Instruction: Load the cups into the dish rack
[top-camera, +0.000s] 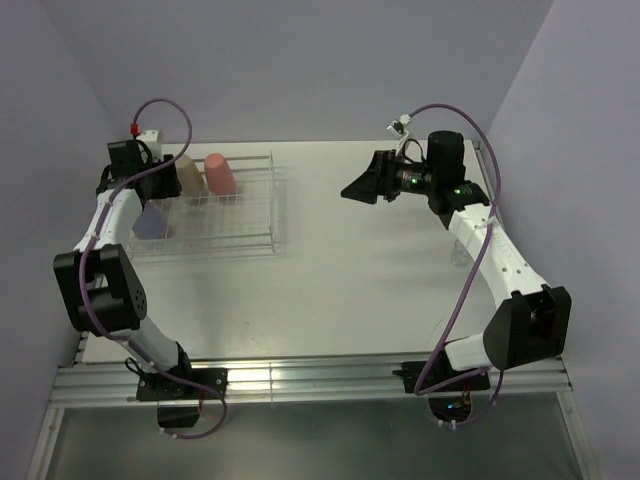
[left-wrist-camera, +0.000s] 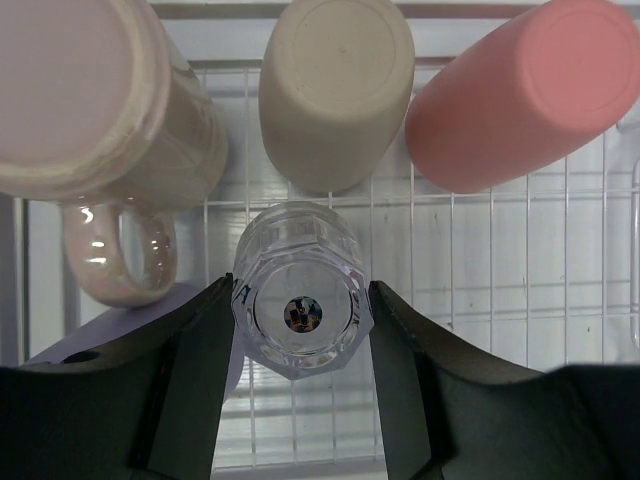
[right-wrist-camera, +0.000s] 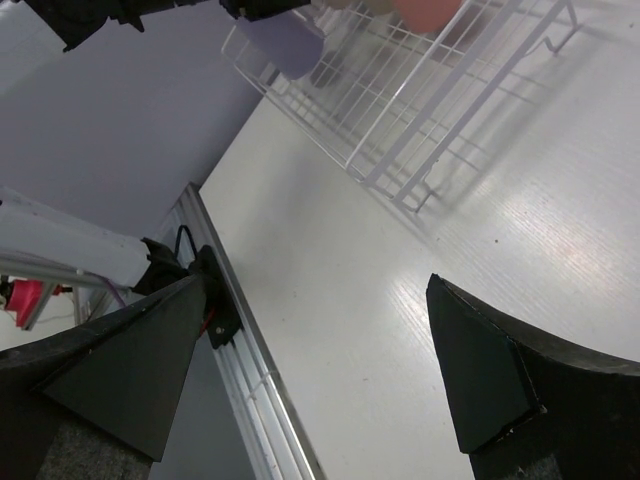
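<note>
Two black fingers (left-wrist-camera: 195, 380) of the left gripper (left-wrist-camera: 301, 290) press on opposite sides of a small clear faceted glass (left-wrist-camera: 300, 345) and clamp it between them. The glass's thick base faces the wrist camera, and its long axis runs straight away from the lens, toward the wires of the white wire dish rack (left-wrist-camera: 500, 280) below it. In the top view the left arm reaches forward along the table's left edge, elbow bent outward, with its wrist over the far left corner of the rack.

Three more cups lie just beyond the held glass, all with their bases towards the wrist camera:
- At the left is a pale pink handled mug (left-wrist-camera: 90, 100), with its handle pointing down in that view.
- In the middle is a tan plastic tumbler (left-wrist-camera: 335, 90).
- At the right is a coral-red plastic tumbler (left-wrist-camera: 520, 90), whose long axis slants to the upper right.

A lavender plastic tumbler (left-wrist-camera: 130, 320) shows partly under the left finger. From above it sits at the rack's near left side.

The right gripper (right-wrist-camera: 315, 285) has its fingers spread wide with nothing between them. The right arm is bent at the elbow and holds that gripper above the white table (top-camera: 380, 280), pointing left towards the rack and well apart from it.
</note>
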